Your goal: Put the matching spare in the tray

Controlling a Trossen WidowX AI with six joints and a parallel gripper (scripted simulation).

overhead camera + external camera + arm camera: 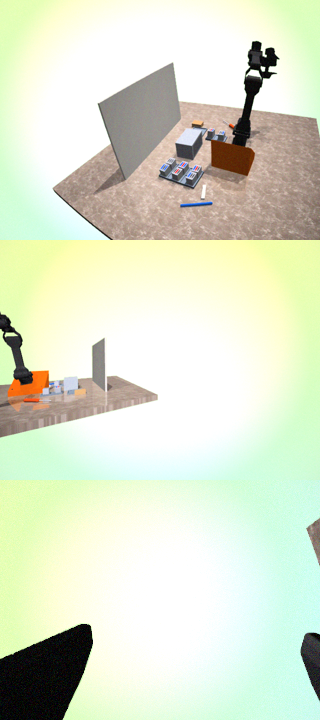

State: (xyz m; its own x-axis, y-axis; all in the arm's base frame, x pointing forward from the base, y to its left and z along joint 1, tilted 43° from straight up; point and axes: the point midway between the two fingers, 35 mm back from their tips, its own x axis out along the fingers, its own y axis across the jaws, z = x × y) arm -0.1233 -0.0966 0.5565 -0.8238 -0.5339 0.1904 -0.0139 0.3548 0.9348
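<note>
Top view. Hand (277,65) (198,639): one, black, fingers wide apart, nothing between them, raised high above the table (271,206) (129,395) (315,537) on a black arm (247,105) (18,356). Below the hand, near the arm's foot: orange wedge-shaped block (229,158) (39,382); orange-handled screwdriver (231,126) (31,400). Below and picture-left of the hand: two-block holder (215,139) (51,394), carrying two striped grey blocks; shallow dark tray (204,131) (70,392), partly hidden by a grey box (188,143) (70,383); tan block (197,123) (80,391). Lower, same side: six-block holder (181,181), bearing six grey blocks, tops striped red, blue or dark; white strip (203,191); blue rod (196,204). Farthest picture-left of the hand: large upright grey panel (142,121) (98,364). Matching spare: cannot be identified; code on the unit's back not readable.

Exterior view. Hand: outside the frame; arm cut by the left edge. Tan block stands by the tray; screwdriver lies in front of the wedge.

Wrist view. Hand: both fingers visible, well separated, pale background between. Table corner: above the right-hand finger, at the frame's edge.
</note>
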